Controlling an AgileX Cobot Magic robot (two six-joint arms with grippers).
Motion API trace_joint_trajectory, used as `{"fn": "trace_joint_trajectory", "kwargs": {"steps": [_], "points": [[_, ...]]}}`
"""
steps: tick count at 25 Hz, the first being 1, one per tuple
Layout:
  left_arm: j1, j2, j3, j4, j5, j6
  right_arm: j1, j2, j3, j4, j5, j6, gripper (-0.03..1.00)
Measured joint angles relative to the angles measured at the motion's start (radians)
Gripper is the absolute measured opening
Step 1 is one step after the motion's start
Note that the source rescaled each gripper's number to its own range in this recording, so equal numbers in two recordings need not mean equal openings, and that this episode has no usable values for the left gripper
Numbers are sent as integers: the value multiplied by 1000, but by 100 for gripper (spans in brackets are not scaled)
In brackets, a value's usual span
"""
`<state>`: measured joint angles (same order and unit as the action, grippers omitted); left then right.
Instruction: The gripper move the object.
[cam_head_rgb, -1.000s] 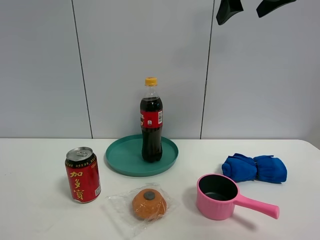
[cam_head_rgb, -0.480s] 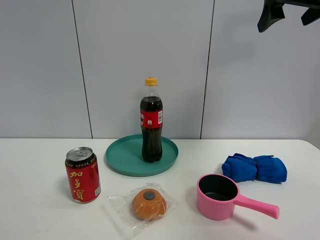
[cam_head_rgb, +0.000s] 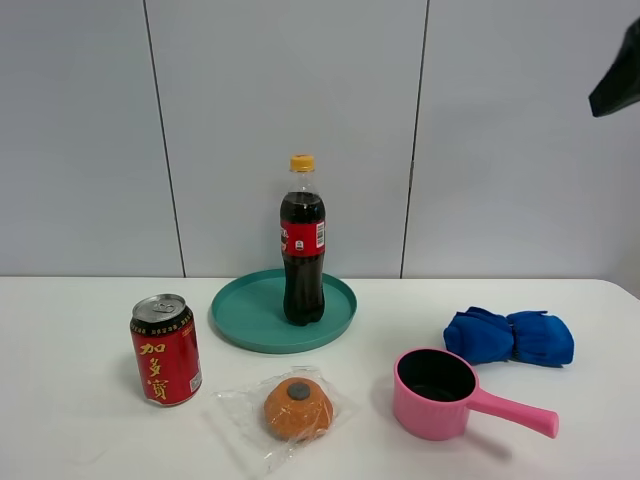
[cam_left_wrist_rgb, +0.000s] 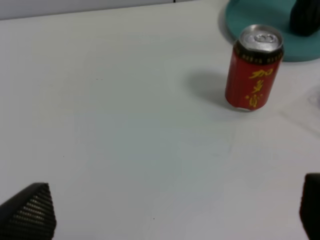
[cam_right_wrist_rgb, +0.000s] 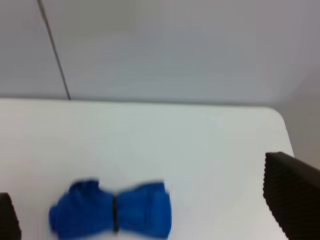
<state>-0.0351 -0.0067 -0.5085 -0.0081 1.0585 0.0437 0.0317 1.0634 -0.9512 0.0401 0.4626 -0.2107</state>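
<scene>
Here the right black two-fingered gripper hangs high over the bench's right edge, fingers spread wide and empty; the left black gripper, likewise spread and empty, hovers over bare bench towards the left edge. The tall clear cola bottle with yellow cap and red label stands upright, long axis vertical, on the round teal plastic tray at mid-bench by the rear edge. Neither arm is clearly the nearer.

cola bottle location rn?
In the exterior high view the cola bottle stands upright on the teal tray at center-back of the table, behind the wrapped bun, with the red can to its front-left.
</scene>
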Motion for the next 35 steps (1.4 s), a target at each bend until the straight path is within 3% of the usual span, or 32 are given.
{"fn": "trace_joint_trajectory", "kwargs": {"steps": [4,8,13,17,21,35], "points": [[0,0,0,0,0,0,-30,-239,190,-29,18,87,100],[0,0,0,0,0,0,-65,-467,336,-49,100,129,100],[0,0,0,0,0,0,-68,-707,414,-55,292,199,100],[0,0,0,0,0,0,-68,-845,419,-117,470,225,100],[0,0,0,0,0,0,-68,-958,430,-133,580,230,100],[0,0,0,0,0,0,-68,-1031,453,-114,592,231,100]]}}
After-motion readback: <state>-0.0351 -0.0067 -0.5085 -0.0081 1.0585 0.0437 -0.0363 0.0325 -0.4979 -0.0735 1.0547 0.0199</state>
